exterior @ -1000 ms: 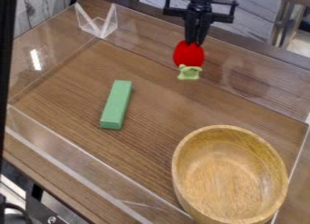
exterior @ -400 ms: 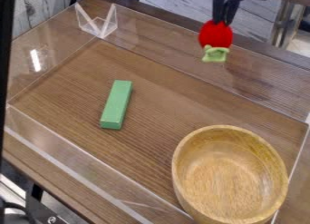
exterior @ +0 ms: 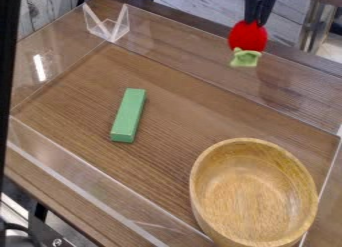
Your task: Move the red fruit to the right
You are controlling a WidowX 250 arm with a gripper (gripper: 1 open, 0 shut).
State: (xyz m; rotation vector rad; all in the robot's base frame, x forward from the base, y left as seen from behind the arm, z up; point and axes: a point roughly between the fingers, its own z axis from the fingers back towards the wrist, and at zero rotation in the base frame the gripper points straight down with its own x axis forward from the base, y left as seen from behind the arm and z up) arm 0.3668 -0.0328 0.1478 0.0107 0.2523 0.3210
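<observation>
Table: a brown wooden table top [exterior: 201, 101] with a clear see-through wall around it is filling most of the view.
Bowl: a big round light wooden bowl [exterior: 254, 194] is sitting on the table at about 5 o'clock, well apart from the other things.
Block: a flat green rectangular block [exterior: 128, 114] is lying on the wood at about 9 o'clock from the middle, tilted a little, with nothing touching it.
Gripper: a dark robot gripper [exterior: 253, 19] is reaching down from the top edge at about 1 o'clock. Its jaws are squeezing tight on the top of the red fruit.
Fruit: a small round bright-red toy fruit [exterior: 247, 39] with a pale green leafy end is hanging from the gripper at about 1 o'clock. The green end is pointing down. It is looking lifted above the table, far from the bowl and the block.
</observation>
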